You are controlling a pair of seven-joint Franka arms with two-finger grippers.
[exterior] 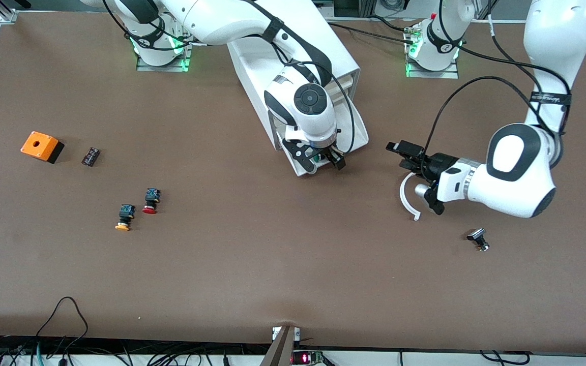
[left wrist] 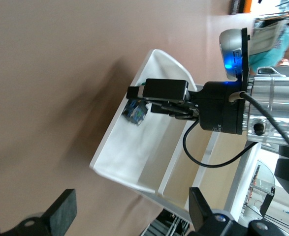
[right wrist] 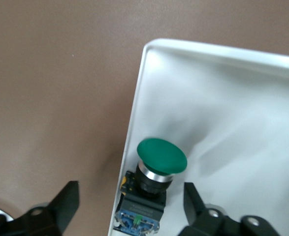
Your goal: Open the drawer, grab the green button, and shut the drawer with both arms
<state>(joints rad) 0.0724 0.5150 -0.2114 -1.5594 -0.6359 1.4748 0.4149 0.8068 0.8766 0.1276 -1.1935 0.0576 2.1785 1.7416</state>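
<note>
The white drawer (exterior: 356, 133) is pulled out of the cabinet (exterior: 293, 56) toward the front camera. The green-capped button (right wrist: 161, 156) lies on its side in the drawer's corner against the wall; its blue end shows in the left wrist view (left wrist: 134, 112). My right gripper (right wrist: 131, 201) hangs over it, open, one finger over the table outside the drawer wall, one inside the drawer, not touching; in the front view (exterior: 323, 161) it hides the button. My left gripper (exterior: 402, 155) is open and empty, high over the table beside the drawer, toward the left arm's end.
A red-capped button (exterior: 151, 201), a yellow-capped button (exterior: 124, 217), a small black block (exterior: 90, 156) and an orange box (exterior: 41, 146) lie toward the right arm's end. A small black part (exterior: 478, 239) and a white curved strip (exterior: 406, 198) lie near the left arm.
</note>
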